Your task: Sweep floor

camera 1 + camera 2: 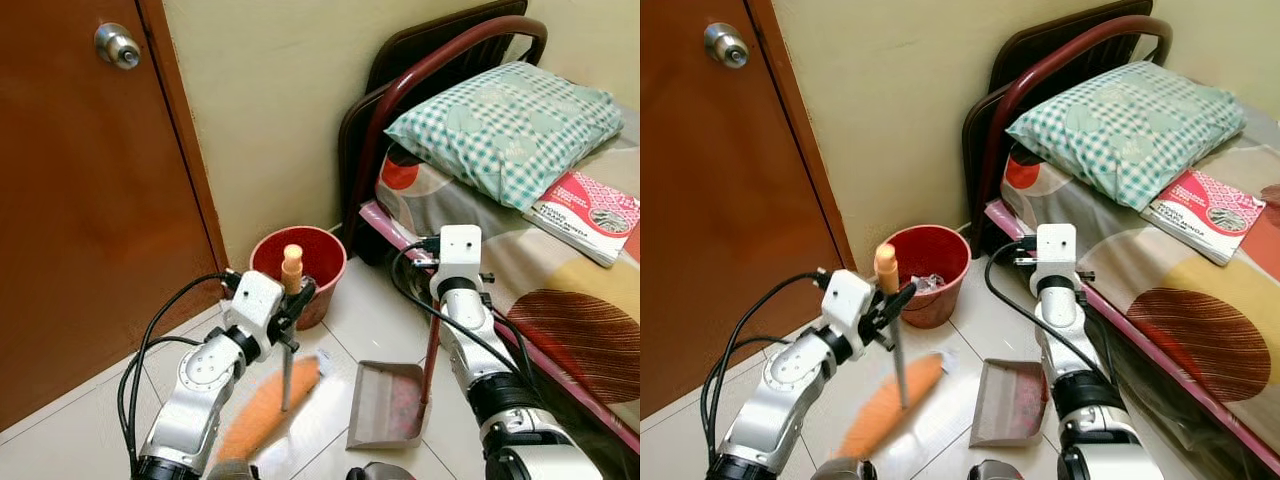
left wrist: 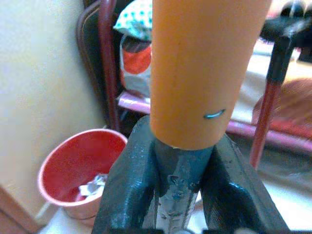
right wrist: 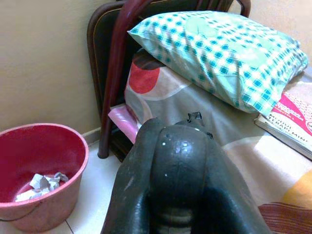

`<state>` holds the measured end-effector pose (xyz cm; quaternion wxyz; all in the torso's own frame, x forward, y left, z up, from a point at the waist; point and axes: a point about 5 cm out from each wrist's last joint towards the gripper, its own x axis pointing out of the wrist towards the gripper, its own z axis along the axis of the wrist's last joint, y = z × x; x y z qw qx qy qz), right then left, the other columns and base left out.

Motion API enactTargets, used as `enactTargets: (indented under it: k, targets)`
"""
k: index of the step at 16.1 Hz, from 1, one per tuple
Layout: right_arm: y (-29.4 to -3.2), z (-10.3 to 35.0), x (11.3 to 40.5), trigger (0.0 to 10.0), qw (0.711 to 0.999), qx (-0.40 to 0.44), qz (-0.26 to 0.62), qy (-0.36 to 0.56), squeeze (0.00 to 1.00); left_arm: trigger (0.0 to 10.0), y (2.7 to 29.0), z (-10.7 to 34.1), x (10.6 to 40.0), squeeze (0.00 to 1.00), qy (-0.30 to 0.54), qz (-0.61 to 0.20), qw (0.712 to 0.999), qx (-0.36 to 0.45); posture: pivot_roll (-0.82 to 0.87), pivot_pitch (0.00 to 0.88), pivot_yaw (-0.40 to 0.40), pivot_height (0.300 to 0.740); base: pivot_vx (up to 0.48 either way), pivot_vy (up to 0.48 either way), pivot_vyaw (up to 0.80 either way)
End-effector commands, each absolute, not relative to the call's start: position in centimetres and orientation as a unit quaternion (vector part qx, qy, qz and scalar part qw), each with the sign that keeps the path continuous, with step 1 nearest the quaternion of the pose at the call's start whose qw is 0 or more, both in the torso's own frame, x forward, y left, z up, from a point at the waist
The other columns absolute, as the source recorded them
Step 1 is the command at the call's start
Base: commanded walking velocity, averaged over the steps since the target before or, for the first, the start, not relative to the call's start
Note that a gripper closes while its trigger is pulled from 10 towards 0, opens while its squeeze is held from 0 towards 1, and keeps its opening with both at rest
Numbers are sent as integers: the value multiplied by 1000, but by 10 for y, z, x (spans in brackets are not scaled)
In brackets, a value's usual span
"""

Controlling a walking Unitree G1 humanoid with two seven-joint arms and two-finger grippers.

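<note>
The broom is held upright in the left gripper: its orange handle tip stands just above the black fingers, its thin shaft runs down from them, and its blurred orange bristle head lies on the white tile floor below and slightly toward the robot. In the left wrist view the fingers are seen pressed against both sides of the shaft directly under the orange tip. The dustpan is set on the floor below the right gripper, with its dark red handle rising to that gripper. The right gripper's fingers are seen closed on the handle's black end in the right wrist view. A red bucket holding crumpled paper scraps is found just beyond the left gripper, against the wall. Beyond the right gripper a bed is seen, with a checked pillow and a red and white book whose cover writing cannot be read. A brown door with a metal knob is seen to the left of the left gripper.
</note>
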<state>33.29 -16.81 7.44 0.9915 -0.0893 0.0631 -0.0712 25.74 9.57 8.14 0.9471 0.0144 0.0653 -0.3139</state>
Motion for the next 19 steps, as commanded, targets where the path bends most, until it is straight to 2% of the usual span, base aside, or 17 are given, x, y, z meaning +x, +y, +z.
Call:
enactTargets:
  k: [1,3,6,8,13,16,19]
  targets:
    - [-166,80,337,10000,992,-92,-70,52,0,10000,85,94,259,0,52,-328,942,-49,26,76,-57,740,0,0,0]
    - [-155,76,337,10000,994,-78,-51,57,0,10000,86,115,268,0,28,-296,946,-126,32,74,-58,740,0,0,0]
    - [-146,76,338,10000,995,-68,-33,57,0,10000,95,128,278,0,11,-251,952,-176,38,73,-59,740,0,0,0]
    - [-144,76,339,10000,996,-61,-24,57,0,10000,107,131,284,0,4,-216,962,-168,38,75,-57,740,0,0,0]
    - [-127,92,344,10000,997,-59,41,15,0,10000,155,154,298,0,-46,-118,992,-27,23,130,-70,740,0,0,0]
    - [-121,101,343,10000,995,-61,71,-13,0,10000,170,153,295,0,-50,-78,996,-18,23,126,-83,740,0,0,0]
    - [-123,101,343,10000,996,-55,69,-16,0,10000,172,145,292,0,-42,-67,997,-8,28,116,-87,740,0,0,0]
